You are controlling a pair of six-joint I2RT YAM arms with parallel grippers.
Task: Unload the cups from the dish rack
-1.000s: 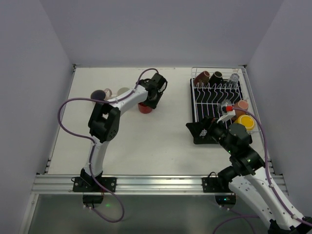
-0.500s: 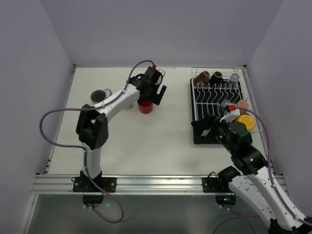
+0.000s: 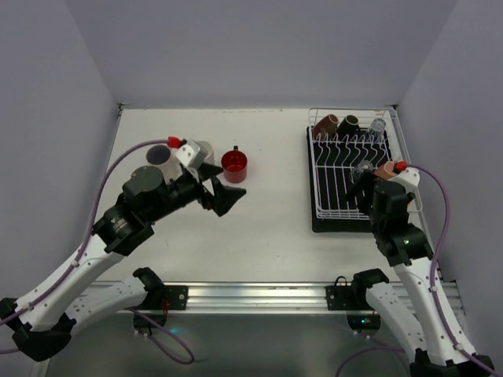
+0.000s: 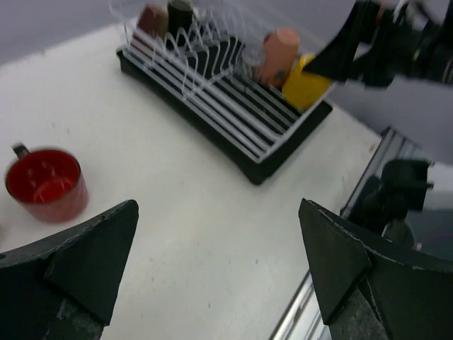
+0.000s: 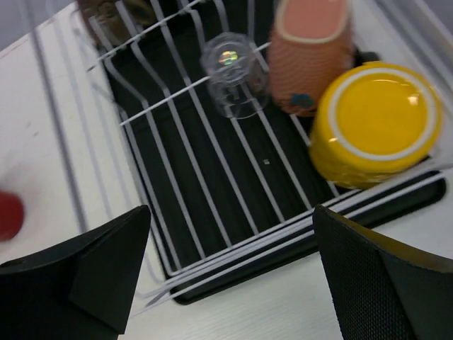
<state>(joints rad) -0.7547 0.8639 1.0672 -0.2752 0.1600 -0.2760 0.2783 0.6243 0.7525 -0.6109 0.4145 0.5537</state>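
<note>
One red cup [image 3: 235,164] stands on the bench [image 3: 267,224] well left of the dish rack [image 3: 334,181], left pincer [image 3: 226,193] spread and empty near it. In the rack's near-right corner: clear glass [image 5: 233,71], pink cup [image 5: 311,49], yellow cup [image 5: 375,124], all upturned. Right pincer [image 5: 233,283] spread above them. Glass probably light, slick, breakable: pinch across its sides.

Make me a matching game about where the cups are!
Things:
1. red cup
2. yellow cup
3. black cup

Places:
A. far end of the dish rack, beside the brown cup
B. on the table, outside the rack
C. bottom up at the rack's right edge

Pairs: 1-B, 2-C, 3-A
</note>
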